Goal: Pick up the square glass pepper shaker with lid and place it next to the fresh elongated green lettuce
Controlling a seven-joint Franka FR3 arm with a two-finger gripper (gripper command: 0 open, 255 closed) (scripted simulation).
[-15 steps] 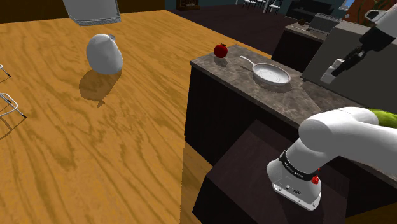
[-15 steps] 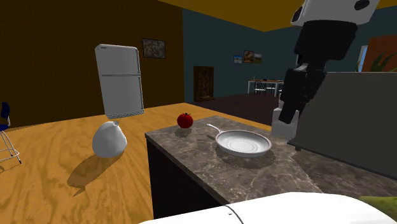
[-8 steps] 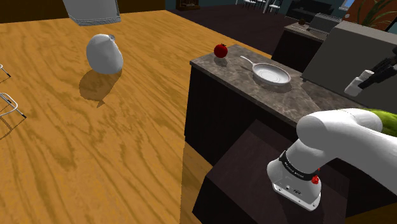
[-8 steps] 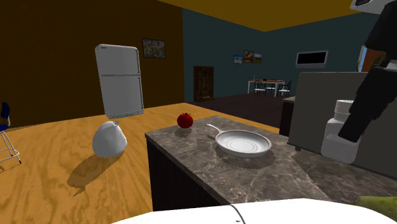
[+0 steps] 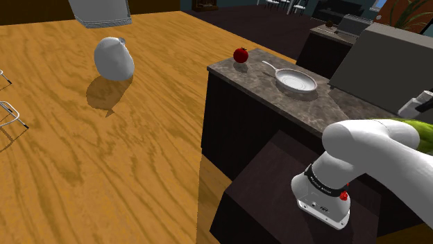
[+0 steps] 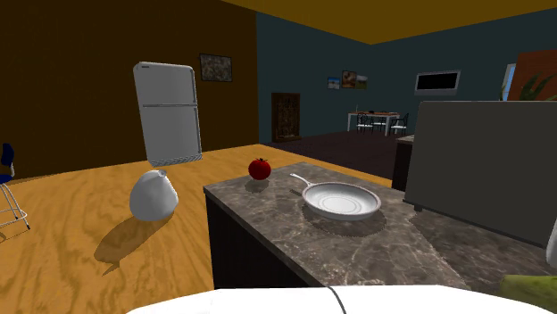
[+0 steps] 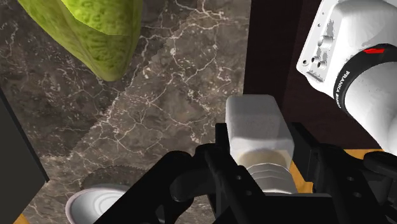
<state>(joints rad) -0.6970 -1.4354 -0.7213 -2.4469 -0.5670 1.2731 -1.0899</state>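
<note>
tool (image 7: 261, 151) clasps pepper shaker (image 7: 251, 119) | lettuce (image 7: 95, 32) near | arm (image 7: 356, 54) label "FRANKA"

**Shaker shifts toward lettuce**

Since 1.0 s ago the pepper shaker (image 5: 415, 107), clasped in the fingers (image 7: 221, 153), moves down and toward the shoulder view's right, from before the grey box (image 5: 395, 59) to beside the lettuce (image 5: 411, 127). The white arm (image 5: 378, 149) spreads wider there.
</note>
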